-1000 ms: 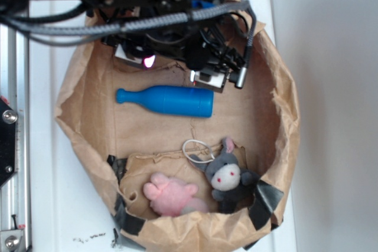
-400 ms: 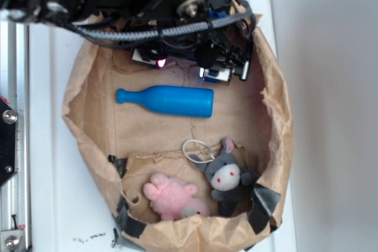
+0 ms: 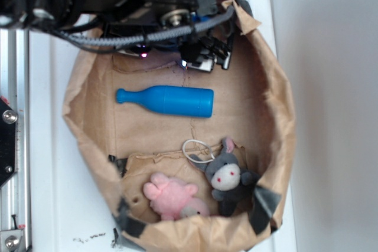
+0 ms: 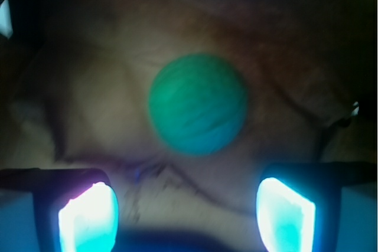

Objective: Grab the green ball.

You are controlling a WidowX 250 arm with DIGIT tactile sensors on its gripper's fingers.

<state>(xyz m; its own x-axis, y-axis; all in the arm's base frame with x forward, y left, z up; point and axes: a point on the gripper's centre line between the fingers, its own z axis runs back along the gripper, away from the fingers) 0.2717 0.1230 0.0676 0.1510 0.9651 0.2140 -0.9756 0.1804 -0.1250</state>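
Wrist view alone shows green ball [image 4: 198, 104]: on crumpled brown paper, centred ahead of claw [image 4: 186, 208], apart from both glowing fingertips [image 4: 88, 216]. Claw open, nothing held. Ball round, no long axis; surface ribs run roughly sideways. Exterior view: arm hides ball at far end of paper bag [image 3: 277, 87]; blue bottle [image 3: 168, 101] lies sideways, neck left.

Inside the crumpled brown paper bag [image 3: 277, 116], laid open on the white table [image 3: 53, 205]: blue bowling-pin-shaped plastic bottle [image 3: 168, 100] on its side at centre; pink plush toy [image 3: 171, 196] & grey plush donkey [image 3: 227, 175] side by side at near edge, white loop [image 3: 196, 149] just beside donkey. Black robot gripper [image 3: 201, 57] at far edge, w/ mint-green ribbed ball [image 4: 198, 103] ahead of its spread fingers [image 4: 88, 216] in wrist view.
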